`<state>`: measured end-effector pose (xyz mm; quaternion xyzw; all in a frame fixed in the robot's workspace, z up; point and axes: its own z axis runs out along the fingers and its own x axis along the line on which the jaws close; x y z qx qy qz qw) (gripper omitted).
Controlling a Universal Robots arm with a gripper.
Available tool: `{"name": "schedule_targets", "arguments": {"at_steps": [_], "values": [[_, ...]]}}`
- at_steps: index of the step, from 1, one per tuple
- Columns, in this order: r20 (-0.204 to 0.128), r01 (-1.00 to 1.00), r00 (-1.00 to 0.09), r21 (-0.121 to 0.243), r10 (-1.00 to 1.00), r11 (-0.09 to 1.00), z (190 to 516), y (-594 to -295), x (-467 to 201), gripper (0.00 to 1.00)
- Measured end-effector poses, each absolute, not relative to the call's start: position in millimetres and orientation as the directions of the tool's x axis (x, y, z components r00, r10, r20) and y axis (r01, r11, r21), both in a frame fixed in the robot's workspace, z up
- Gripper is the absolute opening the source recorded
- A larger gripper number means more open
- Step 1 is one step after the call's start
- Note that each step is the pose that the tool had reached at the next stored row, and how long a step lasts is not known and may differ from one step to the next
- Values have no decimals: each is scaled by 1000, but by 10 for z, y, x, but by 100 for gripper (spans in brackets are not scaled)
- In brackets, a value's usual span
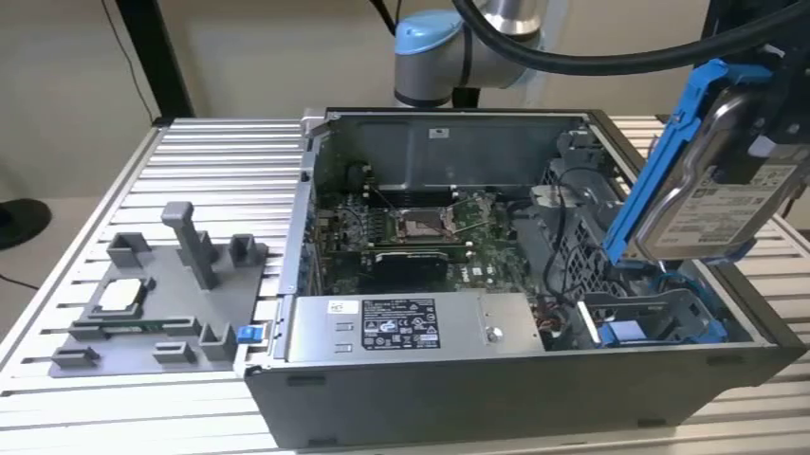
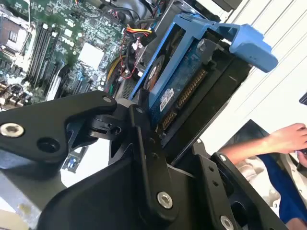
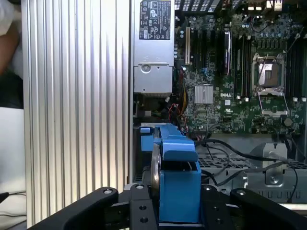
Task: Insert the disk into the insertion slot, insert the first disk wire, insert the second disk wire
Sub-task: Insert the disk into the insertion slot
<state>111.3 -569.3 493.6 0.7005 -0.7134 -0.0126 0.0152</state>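
**A:** Where was the disk (image 1: pixel 707 180)?

**B:** High on the exterior view's right, in the air over the open case (image 1: pixel 506 403) and nearly upright, with its label towards the camera. The gripper (image 3: pixel 175 213) was clamped on it. In the first wrist view the black fingers (image 3: pixel 140 208) pressed the blue carrier from both sides.

**A:** And the slot (image 1: pixel 652 322)?

**B:** Low on the exterior view's right, in the case's near corner. It was below the disk and clear of it, with blue clips showing. I saw nothing seated in it.

**A:** What worried you?

**B:** Mostly the alignment. If the disk had gone down without being squared to the rails, I judged a carrier corner could have caught on a clip or the case wall and jammed partway.

**A:** Anything else?

**B:** The cables (image 3: pixel 225 145). Loose black ones ran beside the bay, and one could have been pinched under the carrier or dragged into the slot.

**A:** Was the grip sound?

**B:** It looked firm, but the gripper held one end only, so most of the disk hung beyond the fingers. A push against a rail could have levered it and twisted it in the grip.

**A:** Was anyone close?

**B:** In the second wrist view a person's hand (image 2: pixel 288 139) lay beyond the case. I couldn't tell how near it was, but a hand in the arm's reach would have been a hazard.
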Motion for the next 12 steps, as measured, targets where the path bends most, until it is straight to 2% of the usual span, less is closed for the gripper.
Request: {"name": "schedule_targets", "arguments": {"at_steps": [12], "values": [[4, -999, -19, 40, -1000, 19, 4764, -5744, 1173, 0]]}}
